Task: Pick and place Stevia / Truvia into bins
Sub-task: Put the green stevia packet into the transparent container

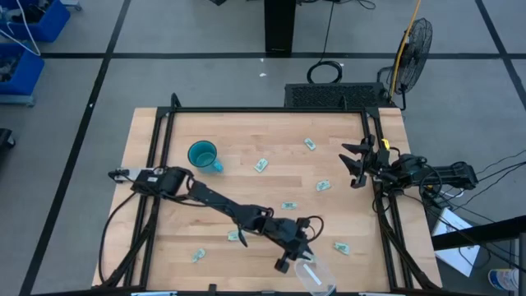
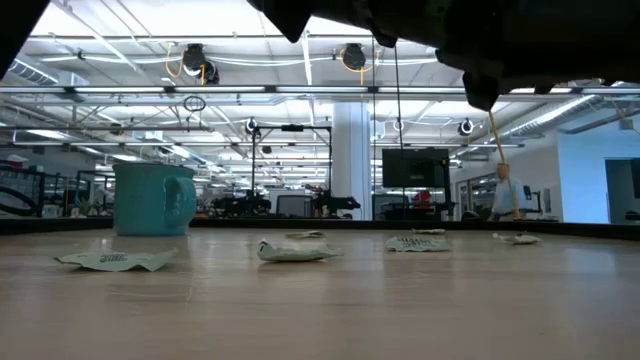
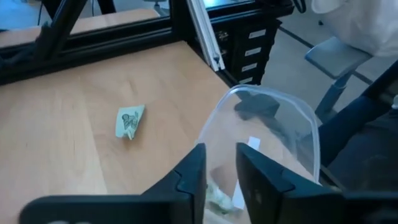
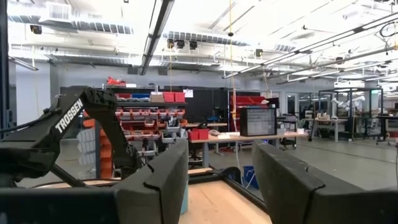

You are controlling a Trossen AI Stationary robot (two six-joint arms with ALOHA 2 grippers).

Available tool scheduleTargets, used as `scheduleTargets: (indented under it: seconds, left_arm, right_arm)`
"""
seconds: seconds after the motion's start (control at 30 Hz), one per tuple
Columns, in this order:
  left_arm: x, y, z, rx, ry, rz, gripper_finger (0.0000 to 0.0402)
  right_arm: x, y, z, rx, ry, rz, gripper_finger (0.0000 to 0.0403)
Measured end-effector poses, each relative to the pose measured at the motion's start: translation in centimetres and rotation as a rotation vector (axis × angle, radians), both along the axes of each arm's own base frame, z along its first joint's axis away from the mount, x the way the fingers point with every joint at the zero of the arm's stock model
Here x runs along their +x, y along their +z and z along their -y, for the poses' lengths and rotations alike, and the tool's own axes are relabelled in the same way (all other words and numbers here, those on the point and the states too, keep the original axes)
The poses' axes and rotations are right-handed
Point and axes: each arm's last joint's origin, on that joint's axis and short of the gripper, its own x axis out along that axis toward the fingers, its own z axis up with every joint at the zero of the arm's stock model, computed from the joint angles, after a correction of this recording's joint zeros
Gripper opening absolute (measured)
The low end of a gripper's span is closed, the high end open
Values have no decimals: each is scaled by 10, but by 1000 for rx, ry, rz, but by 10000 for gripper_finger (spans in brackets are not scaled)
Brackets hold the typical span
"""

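Since the left gripper (image 3: 221,155) hangs right over the tub (image 3: 267,93) at the table's edge, fingers a narrow gap apart with nothing between the tips, you do well to lift straight up clear of the rim, then head for the nearest sachet (image 1: 341,247). You have seven sachets lying on the table, at least one in the tub, one tub and one mug (image 1: 202,154). The right gripper (image 1: 357,164) waits at the right edge, fingers spread.

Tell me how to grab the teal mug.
Judging from the high view, take the mug from above, pinching its open rim on the side away from the handle. It stands upright, mouth open, no packet touching it. The left end effector is busy over the tub.
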Motion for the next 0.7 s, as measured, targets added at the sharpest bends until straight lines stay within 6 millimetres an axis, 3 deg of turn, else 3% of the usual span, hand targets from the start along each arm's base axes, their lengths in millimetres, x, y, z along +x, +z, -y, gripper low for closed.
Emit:
scheduleTargets:
  seconds: [0.23,0.43,0.63,0.7]
  left_arm:
    - [-3,9,-1,35,-14,13,132]
    - [-22,58,-22,197,103,-31,134]
    - [-63,119,-54,381,286,-125,134]
    - [-80,137,-65,441,354,-153,134]
  right_arm:
    - [0,0,0,28,14,9,171]
    - [5,-7,-2,5,65,-72,171]
    - [16,-17,-2,14,55,-201,171]
    - [22,-28,-1,57,26,-317,171]
